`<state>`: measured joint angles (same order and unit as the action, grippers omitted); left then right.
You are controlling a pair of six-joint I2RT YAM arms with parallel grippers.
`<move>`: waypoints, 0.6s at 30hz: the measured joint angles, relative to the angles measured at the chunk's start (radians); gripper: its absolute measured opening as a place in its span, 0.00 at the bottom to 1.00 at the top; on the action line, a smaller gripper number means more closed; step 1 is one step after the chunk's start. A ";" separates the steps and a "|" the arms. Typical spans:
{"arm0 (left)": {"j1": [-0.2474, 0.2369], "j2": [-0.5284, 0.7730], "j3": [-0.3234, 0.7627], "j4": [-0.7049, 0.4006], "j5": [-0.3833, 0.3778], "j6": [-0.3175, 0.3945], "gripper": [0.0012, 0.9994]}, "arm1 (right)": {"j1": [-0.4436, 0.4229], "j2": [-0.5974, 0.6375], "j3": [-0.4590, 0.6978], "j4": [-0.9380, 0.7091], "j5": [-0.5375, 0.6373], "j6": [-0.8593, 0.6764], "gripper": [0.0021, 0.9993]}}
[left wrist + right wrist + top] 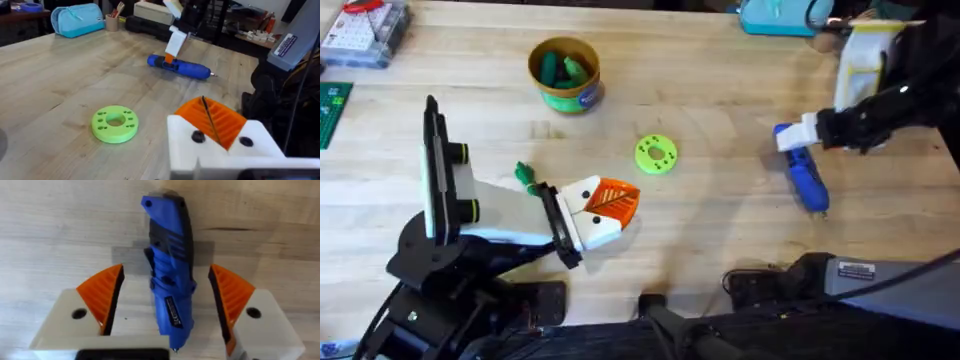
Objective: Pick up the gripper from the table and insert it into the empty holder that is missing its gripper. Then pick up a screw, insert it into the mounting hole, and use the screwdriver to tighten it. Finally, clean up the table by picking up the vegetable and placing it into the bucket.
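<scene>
My right gripper (pixel 167 300) is spread wide, its two orange ribbed pads (pixel 102 292) on either side of the screwdriver (pixel 169 270) with clear gaps, neither one touching it. The bright blue screwdriver lies flat on the table (pixel 720 230), its metal tip pointing toward the near edge. From overhead, I see this gripper (pixel 795 135) reaching in from the right and hanging over the tool's far end at the table's right side.

My left gripper (pixel 615 205) sits lower left of centre, its white fingers pressed together with the orange pads meeting, nothing between them. A small green piece (pixel 525 177) lies just left of it, beside the arm's white body.

A flat lime-green disc (pixel 656 154) with holes rests near the middle, a little beyond the left gripper. Further back and to the left stands the bucket (pixel 565 73), yellow-tan with a green band, holding green vegetables.
</scene>
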<state>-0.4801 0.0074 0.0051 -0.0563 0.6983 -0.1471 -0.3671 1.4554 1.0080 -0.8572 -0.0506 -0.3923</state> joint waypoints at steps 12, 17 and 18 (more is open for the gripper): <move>0.000 0.000 0.000 0.000 0.000 0.000 0.01 | 0.003 0.078 -0.089 0.207 0.002 -0.013 0.99; 0.000 0.000 0.000 0.000 0.000 0.000 0.01 | 0.003 0.099 -0.089 0.209 0.002 -0.043 0.95; 0.000 0.000 0.000 0.000 0.000 0.000 0.01 | 0.003 0.107 -0.089 0.209 0.002 -0.047 0.94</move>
<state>-0.4801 0.0074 0.0055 -0.0559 0.6983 -0.1471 -0.3637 1.5628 0.9192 -0.6484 -0.0485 -0.4397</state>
